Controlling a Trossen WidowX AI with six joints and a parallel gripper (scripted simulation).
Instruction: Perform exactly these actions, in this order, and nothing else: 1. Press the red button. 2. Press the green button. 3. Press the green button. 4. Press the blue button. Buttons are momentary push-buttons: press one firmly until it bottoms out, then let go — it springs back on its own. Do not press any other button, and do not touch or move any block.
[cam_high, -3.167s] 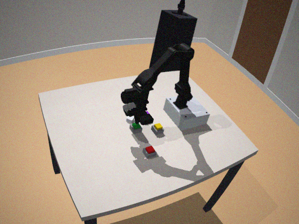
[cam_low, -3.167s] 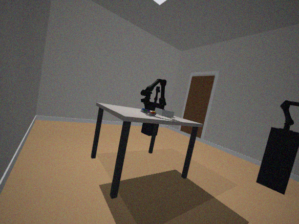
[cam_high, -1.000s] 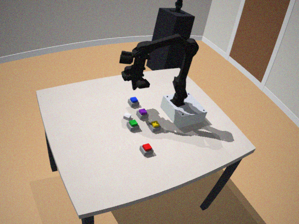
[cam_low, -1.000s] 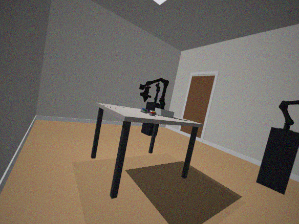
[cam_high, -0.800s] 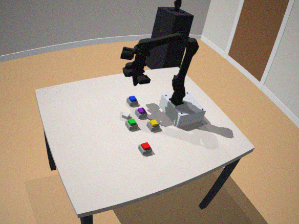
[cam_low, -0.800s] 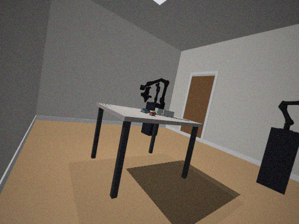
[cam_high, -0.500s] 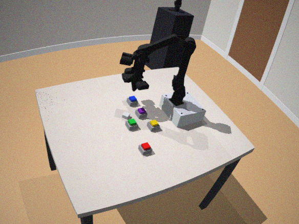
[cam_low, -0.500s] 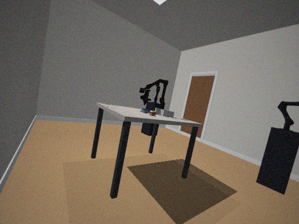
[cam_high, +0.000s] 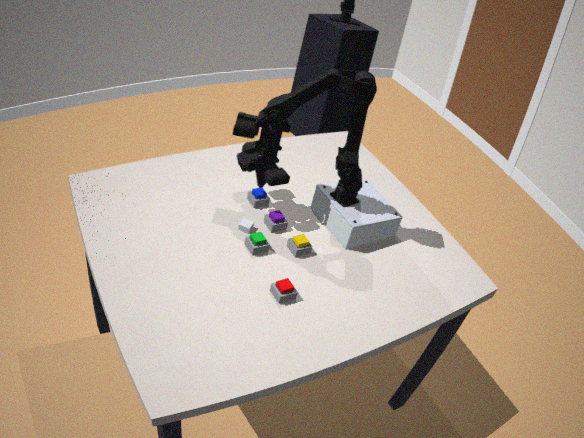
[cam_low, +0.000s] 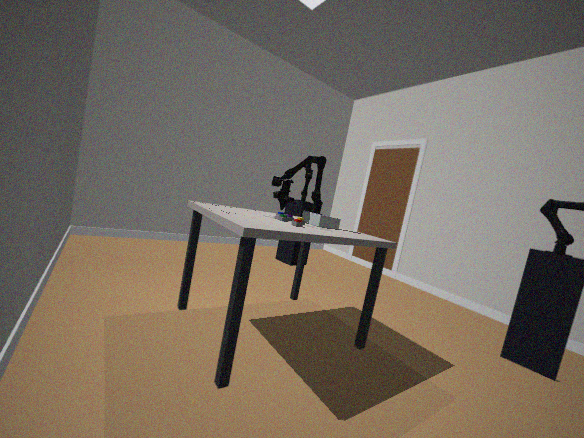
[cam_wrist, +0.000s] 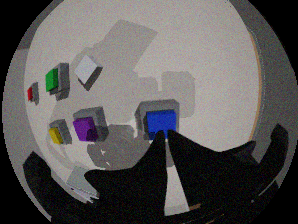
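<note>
The red button (cam_high: 285, 286) (cam_wrist: 30, 93) stands nearest the front of the table in the top view. The green button (cam_high: 258, 238) (cam_wrist: 52, 80) stands behind it, near the middle. The blue button (cam_high: 259, 193) (cam_wrist: 161, 120) is the farthest back of the buttons. My gripper (cam_high: 261, 184) (cam_wrist: 165, 133) is shut and empty, pointing down just above the blue button. In the wrist view its tips overlap the near edge of the blue cap. A small gap seems to show between tips and cap in the top view. The blue cap looks raised.
A purple button (cam_high: 276, 216) (cam_wrist: 85, 129) and a yellow button (cam_high: 301, 240) (cam_wrist: 55, 135) stand on the arm-base side. A small white block (cam_high: 246, 225) (cam_wrist: 87, 69) lies between green and blue. The pale base box (cam_high: 370, 230) (cam_low: 325, 221) is at the right.
</note>
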